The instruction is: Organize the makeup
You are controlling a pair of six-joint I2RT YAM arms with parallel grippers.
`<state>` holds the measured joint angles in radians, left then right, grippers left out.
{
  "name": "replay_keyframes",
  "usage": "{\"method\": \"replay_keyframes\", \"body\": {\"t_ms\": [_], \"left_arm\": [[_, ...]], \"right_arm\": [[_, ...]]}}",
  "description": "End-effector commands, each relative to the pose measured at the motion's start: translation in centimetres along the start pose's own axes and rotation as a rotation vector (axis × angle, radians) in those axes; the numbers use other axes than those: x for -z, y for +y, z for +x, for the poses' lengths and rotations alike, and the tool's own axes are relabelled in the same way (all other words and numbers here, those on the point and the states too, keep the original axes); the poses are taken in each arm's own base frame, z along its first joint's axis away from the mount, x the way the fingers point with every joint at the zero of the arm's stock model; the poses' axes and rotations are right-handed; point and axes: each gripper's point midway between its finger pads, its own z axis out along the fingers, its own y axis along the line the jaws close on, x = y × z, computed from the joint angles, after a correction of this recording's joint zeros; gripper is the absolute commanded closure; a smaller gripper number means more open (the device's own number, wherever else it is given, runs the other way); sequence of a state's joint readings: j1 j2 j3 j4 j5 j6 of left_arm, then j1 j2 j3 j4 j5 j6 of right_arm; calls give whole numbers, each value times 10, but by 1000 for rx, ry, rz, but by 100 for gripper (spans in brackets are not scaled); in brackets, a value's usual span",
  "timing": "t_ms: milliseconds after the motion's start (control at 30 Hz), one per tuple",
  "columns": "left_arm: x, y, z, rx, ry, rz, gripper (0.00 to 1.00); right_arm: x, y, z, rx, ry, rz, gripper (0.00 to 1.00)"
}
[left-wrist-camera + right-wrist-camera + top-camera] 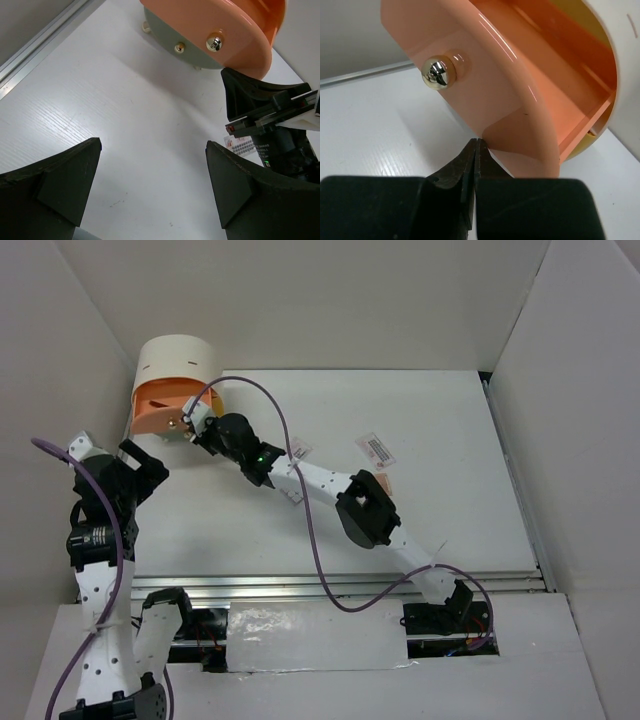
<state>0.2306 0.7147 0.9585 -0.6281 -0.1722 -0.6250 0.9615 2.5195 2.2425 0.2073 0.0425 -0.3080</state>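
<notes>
In the upper left of the overhead view, the orange drawer (158,408) stands pulled out of the rounded cream box (180,358). The right fingers (452,172) are pressed together with nothing between them, their tips at the lower edge of the drawer front, below its gold knob (439,73). The left fingers (55,185) gape wide over bare desk (125,115) (holding nothing), near the drawer. A white printed sachet (375,450) lies right of centre on the desk. A second sachet (300,450) peeks out beside the right arm (365,510).
</notes>
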Motion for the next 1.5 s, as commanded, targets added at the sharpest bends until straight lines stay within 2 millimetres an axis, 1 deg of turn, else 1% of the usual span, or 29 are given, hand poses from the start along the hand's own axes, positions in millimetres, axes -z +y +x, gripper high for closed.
{"method": "replay_keyframes", "body": {"t_ms": [0,133,267,333,367,400,433,533,600,700,733,767,800,833,867,900,933,967,1033,1067,1100,1133,1200,1267,1300,1333,1400,1433,1467], "left_arm": [[4,-7,-9,-30,-41,33,0],[3,-9,-5,-40,-24,47,1],[2,-10,-2,-46,-16,50,0],[1,-11,-2,-44,-12,53,1],[0,-11,-1,-45,-8,54,1],[0,-11,-1,-43,-8,54,1],[0,-12,0,-45,-6,58,1],[1,-13,0,-46,-4,62,1],[0,-13,2,-46,1,61,1],[-4,-16,5,-41,17,76,1],[-6,-18,7,-37,28,84,1],[-10,-22,10,-23,50,94,1],[-12,-24,10,-10,57,99,1],[-14,-24,11,4,63,98,1],[-15,-27,13,24,75,113,1],[-17,-27,9,43,64,118,1],[-18,-27,9,57,65,118,1],[-21,-30,11,95,83,126,1],[-29,-34,9,154,90,139,1],[-30,-38,9,170,101,159,1],[-31,-41,6,184,93,172,1],[-33,-42,5,199,97,172,1],[-35,-39,-1,208,72,147,1],[-39,-37,-5,222,52,136,1],[-42,-36,-5,232,51,124,2],[-44,-37,-8,248,44,128,3],[-48,-38,-9,267,37,132,6],[-50,-41,-14,275,13,151,23],[-55,-39,-12,287,17,148,31]], "right_arm": [[-2,-34,-55,28,-201,134,100],[-3,-48,-59,5,-250,167,100],[-3,-43,-62,-21,-278,140,100],[-3,-35,-62,-33,-294,101,100],[-6,-33,-56,-37,-294,97,100],[-7,-35,-65,-50,-316,102,100],[-12,-33,-57,-51,-306,99,100],[-14,-35,-59,-62,-327,106,100],[-16,-38,-52,-72,-327,111,100],[-15,-39,-50,-63,-358,120,100],[-12,-45,-58,-70,-373,137,100],[-10,-41,-51,-90,-354,126,100],[-6,-43,-51,-97,-354,126,100],[6,-49,-79,-106,-428,130,100],[9,-44,-68,-121,-414,121,100],[15,-46,-78,-126,-447,125,100],[29,-53,-104,-130,-489,128,100],[35,-44,-87,-147,-456,99,100],[66,-44,-113,-165,-511,70,100],[76,-46,-122,-176,-530,67,100],[94,-52,-148,-180,-570,71,100],[98,-50,-139,-181,-544,67,100],[111,-56,-151,-178,-556,77,100],[114,-55,-139,-182,-503,55,100],[125,-61,-151,-191,-515,65,100],[138,-65,-154,-223,-507,75,99],[150,-67,-148,-247,-460,69,96],[155,-69,-149,-274,-435,75,93],[168,-78,-153,-299,-378,115,93]]}}
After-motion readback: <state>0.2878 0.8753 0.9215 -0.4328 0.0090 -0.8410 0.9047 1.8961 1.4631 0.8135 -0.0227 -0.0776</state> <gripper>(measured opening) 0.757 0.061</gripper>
